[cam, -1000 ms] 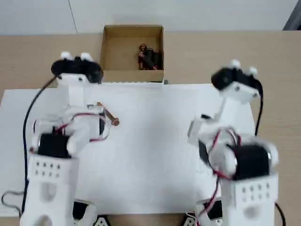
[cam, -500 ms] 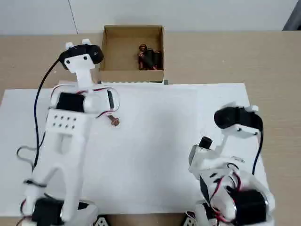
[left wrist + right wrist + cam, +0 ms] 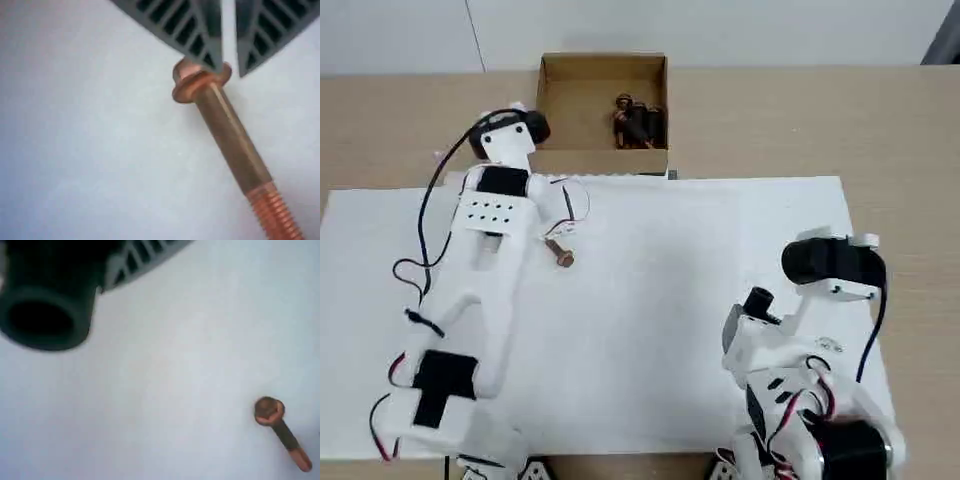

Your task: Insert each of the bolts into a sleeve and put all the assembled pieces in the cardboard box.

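Two white robot arms stood at a wooden table (image 3: 770,120), over one white sheet (image 3: 670,300) that covered its near part.

One cardboard box (image 3: 603,160) sat on the bare wood just beyond the far edge of the sheet, left of centre. In its right half lay a small cluster of dark assembled pieces (image 3: 638,122) with copper showing. Their exact number could not be told.

One loose copper bolt (image 3: 560,252) lay flat on the sheet, near of the box and towards the left. The left arm stretched across the sheet above it. In the left wrist view, the left gripper (image 3: 227,62) had its two dark ribbed fingers (image 3: 200,30) a narrow gap apart, their tips right at the bolt's flanged head. They were not clamped on the bolt, whose threaded end pointed away from the tips.

The right arm sat folded at the near right corner of the sheet. The right gripper (image 3: 752,305) was closed on one black sleeve (image 3: 45,315), a hollow tube with its open end in view. This sleeve was well apart from the bolt, which lay far off to the left.
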Robot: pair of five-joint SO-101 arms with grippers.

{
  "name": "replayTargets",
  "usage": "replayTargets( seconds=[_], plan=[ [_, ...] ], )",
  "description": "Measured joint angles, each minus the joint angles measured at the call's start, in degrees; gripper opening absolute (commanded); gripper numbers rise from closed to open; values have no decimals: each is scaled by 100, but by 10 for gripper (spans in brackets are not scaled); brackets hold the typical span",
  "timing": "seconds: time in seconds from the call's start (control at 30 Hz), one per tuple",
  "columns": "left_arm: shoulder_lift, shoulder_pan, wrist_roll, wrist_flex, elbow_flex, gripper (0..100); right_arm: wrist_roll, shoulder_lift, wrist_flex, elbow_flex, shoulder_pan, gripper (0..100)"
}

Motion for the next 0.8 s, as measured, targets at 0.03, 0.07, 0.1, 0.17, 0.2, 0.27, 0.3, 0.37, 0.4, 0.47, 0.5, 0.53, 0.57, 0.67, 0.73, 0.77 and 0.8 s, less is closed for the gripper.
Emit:
replayTargets(
  seconds=[0.03,0.07,0.1,0.17,0.2,0.27,0.3,0.37,0.4,0.47,0.5,0.53,0.57,0.67,0.73,0.77,0.8],
  plan=[
    [70,0,0,0,0,9,0,0,-26,35,0,2],
    [132,0,0,0,0,13,0,-9,-44,44,0,2],
    [202,0,0,0,0,29,0,-9,-44,44,0,2],
    [316,0,-9,0,-18,81,0,-9,-44,44,0,2],
    [387,-9,-9,0,-62,108,0,-9,-44,44,0,2],
    [492,-79,185,0,-158,143,0,-9,-44,44,0,2],
    [545,-141,273,0,-193,145,0,-9,-44,44,0,2],
    [633,-255,334,0,-299,145,0,-9,-44,62,0,2],
    [668,-308,334,0,-316,145,0,-9,-44,62,0,2],
    [747,-334,378,0,-325,145,0,-9,-44,62,0,2],
    [809,-325,369,0,-325,145,0,-9,-44,62,-9,2],
    [870,-316,352,0,-325,145,0,-9,-44,62,-9,2],
    [932,-316,352,0,-325,145,0,-9,-44,62,-9,2],
    [1134,-316,369,-53,-325,145,0,-9,-44,62,0,2],
    [1213,-316,352,-132,-325,145,0,-9,-44,70,0,2],
    [1248,-316,352,-167,-325,145,0,-9,-44,79,0,2],
    [1275,-316,369,-193,-325,145,0,-9,-44,79,0,2]
  ],
)
